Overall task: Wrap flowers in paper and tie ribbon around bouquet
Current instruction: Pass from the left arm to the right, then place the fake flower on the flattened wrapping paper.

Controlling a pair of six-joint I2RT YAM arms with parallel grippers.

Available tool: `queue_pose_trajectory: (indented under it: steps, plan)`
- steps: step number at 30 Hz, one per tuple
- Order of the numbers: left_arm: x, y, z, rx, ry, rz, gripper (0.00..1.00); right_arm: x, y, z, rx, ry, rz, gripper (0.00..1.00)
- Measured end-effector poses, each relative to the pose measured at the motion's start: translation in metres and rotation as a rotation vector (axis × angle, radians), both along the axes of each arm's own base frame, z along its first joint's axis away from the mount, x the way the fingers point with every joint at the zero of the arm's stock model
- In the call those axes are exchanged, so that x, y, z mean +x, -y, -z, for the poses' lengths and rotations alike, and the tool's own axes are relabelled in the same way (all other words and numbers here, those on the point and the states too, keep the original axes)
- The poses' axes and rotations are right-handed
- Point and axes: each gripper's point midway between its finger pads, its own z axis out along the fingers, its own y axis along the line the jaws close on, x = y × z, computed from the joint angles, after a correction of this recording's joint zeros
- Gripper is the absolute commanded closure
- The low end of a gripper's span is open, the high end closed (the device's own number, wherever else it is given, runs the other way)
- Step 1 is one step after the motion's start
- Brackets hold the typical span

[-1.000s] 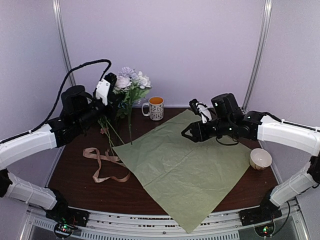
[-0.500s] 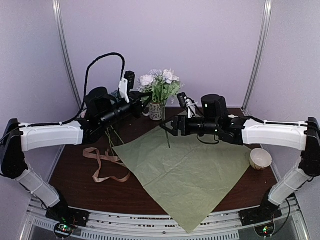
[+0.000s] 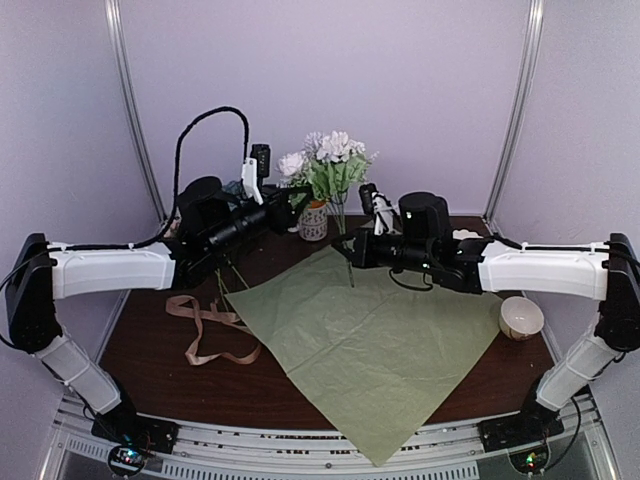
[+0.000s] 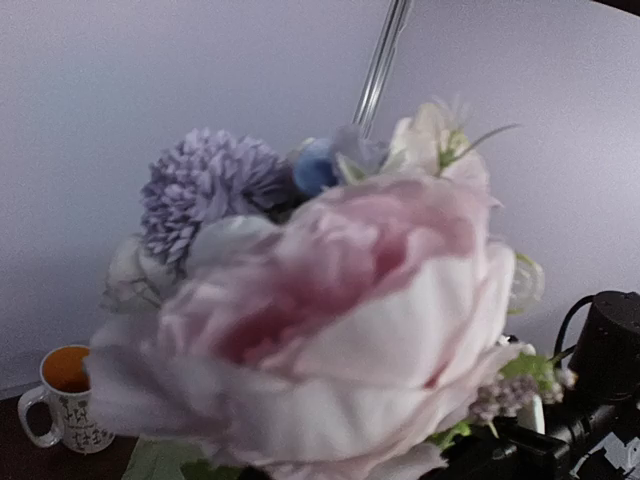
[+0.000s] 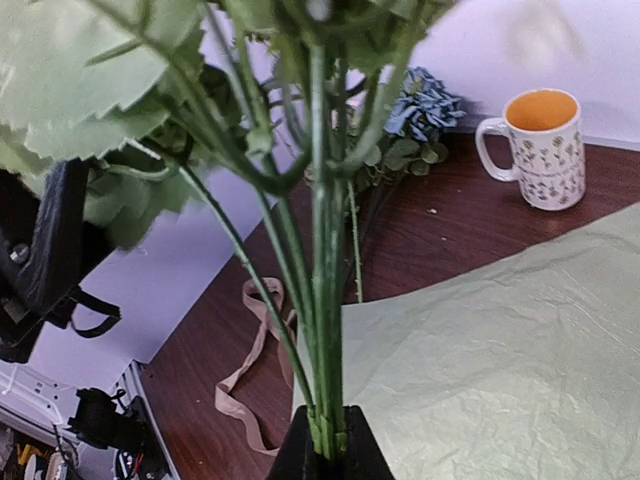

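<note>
Right fingers (image 5: pixel 292 457) clamped on the stems of the flowers (image 3: pixel 330 165). Bunch upright, raised over the far corner of the green paper (image 3: pixel 370 340) lying flat on the table (image 3: pixel 150 350). Left fingers (image 3: pixel 288 205) beside the blooms; apart or together, cannot tell.

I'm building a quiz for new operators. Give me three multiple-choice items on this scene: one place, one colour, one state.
1. The ribbon lies: A on the table left of the paper; B on top of the paper; C under the paper.
2. The mug is, inside: A orange; B blue; C white.
3. The right gripper is: A open over the paper; B shut on the stems of the flowers; C holding the ribbon.
A, it lies on bare wood; A, the rim shows orange; B, the stems stand clamped in it.
</note>
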Motion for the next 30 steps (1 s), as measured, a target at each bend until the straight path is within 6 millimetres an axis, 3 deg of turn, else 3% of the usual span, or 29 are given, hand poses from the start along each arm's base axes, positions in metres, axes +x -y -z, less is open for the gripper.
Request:
queue_pose_trajectory:
  steps: [2, 7, 9, 13, 17, 19, 21, 23, 26, 30]
  plan:
    - [0.01, -0.002, 0.013, 0.051, -0.062, -0.046, 0.25, 0.005, 0.007, 0.009, -0.03, -0.024, 0.042, 1.0]
    - [0.047, -0.024, 0.038, 0.2, -0.215, -0.218, 0.21, 0.023, 0.029, 0.045, -0.095, -0.13, 0.184, 1.0]
    - [0.061, -0.042, 0.051, 0.244, -0.261, -0.289, 0.21, 0.031, 0.035, 0.069, -0.139, -0.174, 0.226, 1.0]
    - [0.086, -0.097, 0.098, 0.343, -0.389, -0.445, 0.22, 0.035, 0.038, 0.133, -0.257, -0.281, 0.262, 1.0]
    - [0.095, -0.147, 0.146, 0.431, -0.504, -0.567, 0.22, 0.029, 0.045, 0.195, -0.379, -0.386, 0.274, 1.0]
    - [0.095, -0.168, 0.164, 0.468, -0.549, -0.619, 0.22, 0.024, 0.049, 0.213, -0.423, -0.421, 0.275, 0.81]
    - [0.095, -0.183, 0.177, 0.494, -0.579, -0.657, 0.22, 0.021, 0.052, 0.22, -0.446, -0.442, 0.277, 0.64]
    - [0.095, -0.195, 0.185, 0.511, -0.604, -0.682, 0.22, 0.021, 0.053, 0.219, -0.458, -0.44, 0.277, 0.52]
    - [0.099, -0.214, 0.194, 0.522, -0.636, -0.721, 0.23, 0.022, 0.056, 0.213, -0.463, -0.431, 0.291, 0.46]
    - [0.11, -0.244, 0.213, 0.532, -0.69, -0.782, 0.33, 0.02, 0.063, 0.184, -0.455, -0.38, 0.303, 0.45]
